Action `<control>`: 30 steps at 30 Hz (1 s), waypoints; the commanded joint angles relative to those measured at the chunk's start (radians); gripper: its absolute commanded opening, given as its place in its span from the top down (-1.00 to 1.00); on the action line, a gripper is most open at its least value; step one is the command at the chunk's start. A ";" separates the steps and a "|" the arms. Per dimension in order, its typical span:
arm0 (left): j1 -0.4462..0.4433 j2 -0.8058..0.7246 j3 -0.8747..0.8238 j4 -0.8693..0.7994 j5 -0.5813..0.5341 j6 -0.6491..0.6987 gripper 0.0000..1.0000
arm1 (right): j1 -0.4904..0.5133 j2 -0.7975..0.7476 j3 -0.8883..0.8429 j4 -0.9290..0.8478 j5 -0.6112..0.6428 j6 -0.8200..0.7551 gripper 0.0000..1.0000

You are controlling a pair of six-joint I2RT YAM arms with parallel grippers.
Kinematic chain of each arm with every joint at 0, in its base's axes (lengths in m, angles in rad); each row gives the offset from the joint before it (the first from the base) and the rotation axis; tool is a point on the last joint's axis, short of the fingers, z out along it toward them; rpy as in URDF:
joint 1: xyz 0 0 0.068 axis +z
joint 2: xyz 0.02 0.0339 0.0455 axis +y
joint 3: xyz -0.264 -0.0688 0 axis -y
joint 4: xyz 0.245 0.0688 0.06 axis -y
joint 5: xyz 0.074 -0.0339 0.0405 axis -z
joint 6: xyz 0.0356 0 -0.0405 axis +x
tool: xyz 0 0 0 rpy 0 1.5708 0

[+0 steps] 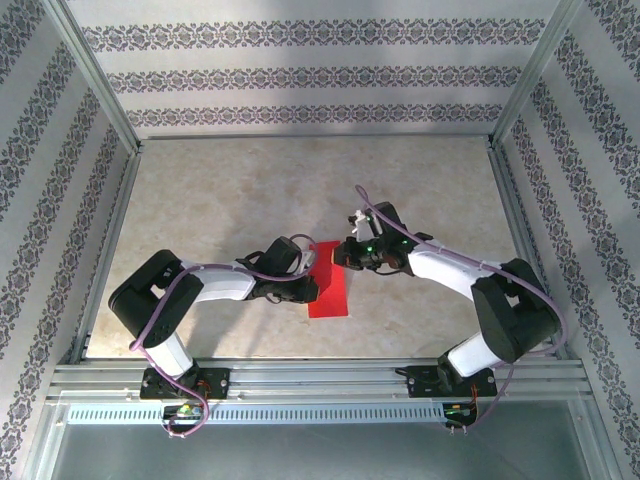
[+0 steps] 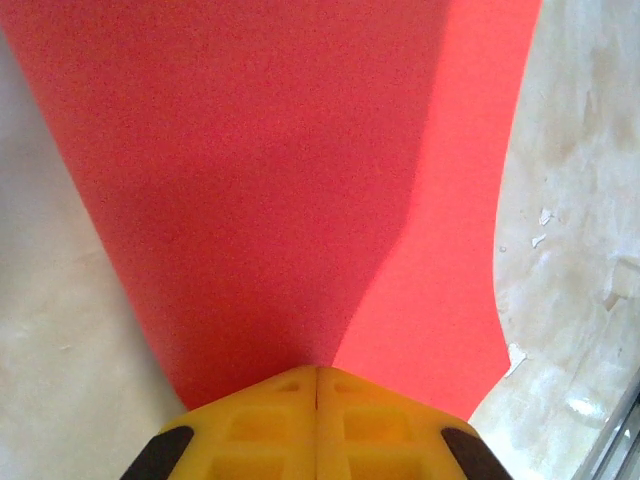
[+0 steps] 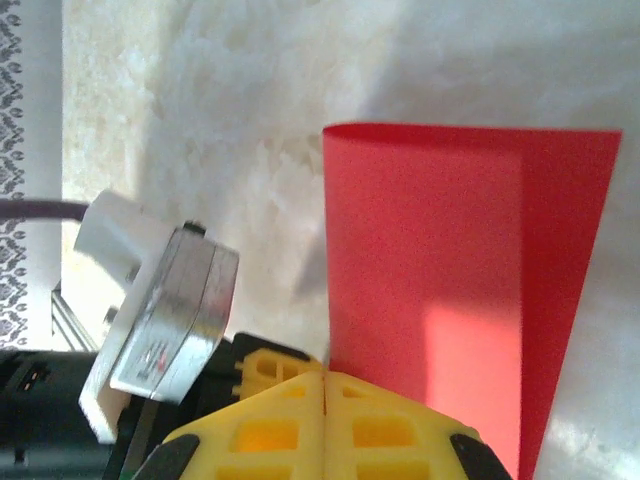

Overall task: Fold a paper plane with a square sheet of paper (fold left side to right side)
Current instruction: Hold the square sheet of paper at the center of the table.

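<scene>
Partly cropped red sheet (image 2: 280, 180)

Both arms reach from the frame's bottom edge toward its centre, elbows bowed outward. The left gripper (image 1: 303, 285) and right gripper (image 1: 347, 253) sit near each other there, each with its yellow fingers (image 2: 270, 425) pressed flat together.

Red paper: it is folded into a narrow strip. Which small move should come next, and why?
Probably drag the shut left gripper along the left edge of the red sheet to press the crease. The sheet lies doubled, its fold looks rounded in the right wrist view, and the right gripper sits at its far end.
</scene>
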 commanded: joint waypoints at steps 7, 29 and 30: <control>-0.044 0.038 0.011 -0.053 -0.066 -0.056 0.84 | 0.097 -0.056 -0.194 0.042 -0.002 0.116 1.00; -0.030 -0.030 0.043 -0.025 -0.027 -0.057 0.79 | 0.166 0.108 -0.215 0.049 0.069 0.114 1.00; -0.023 -0.034 0.046 -0.016 -0.019 -0.057 0.79 | 0.165 0.114 -0.215 0.044 0.072 0.111 1.00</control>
